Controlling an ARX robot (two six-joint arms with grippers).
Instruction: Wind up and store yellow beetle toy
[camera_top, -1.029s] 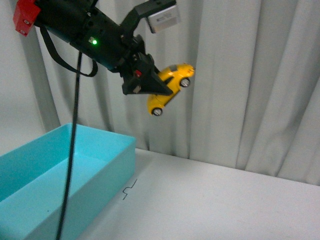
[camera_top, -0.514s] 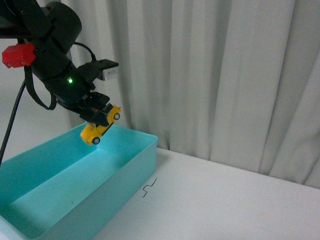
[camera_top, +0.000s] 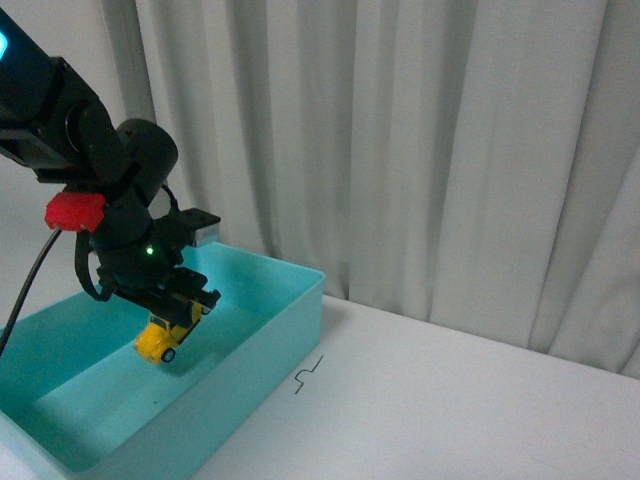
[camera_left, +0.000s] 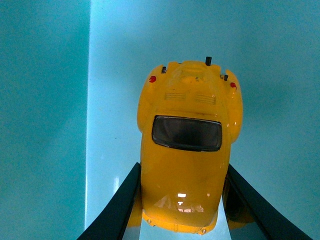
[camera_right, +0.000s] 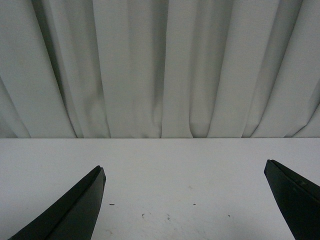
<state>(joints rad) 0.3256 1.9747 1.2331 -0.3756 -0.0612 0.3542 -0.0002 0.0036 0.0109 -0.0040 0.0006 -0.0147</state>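
Note:
The yellow beetle toy (camera_top: 161, 339) hangs nose-down inside the turquoise box (camera_top: 265, 345), just above its floor. My left gripper (camera_top: 178, 312) is shut on it, one black finger on each side of the body. In the left wrist view the yellow beetle toy (camera_left: 187, 145) fills the middle, roof and dark window toward the camera, with the box floor behind it. My right gripper (camera_right: 185, 200) is open over the white table (camera_right: 165, 170) with nothing between its fingers. The right arm does not show in the front view.
The turquoise box takes up the left of the white table (camera_top: 450, 410). A small black mark (camera_top: 309, 374) lies on the table beside the box's right wall. Grey curtains (camera_top: 420, 150) hang close behind the table.
My left arm has swung left and down with the toy, from high in front of the curtain to inside the turquoise box. The view has shifted with it.

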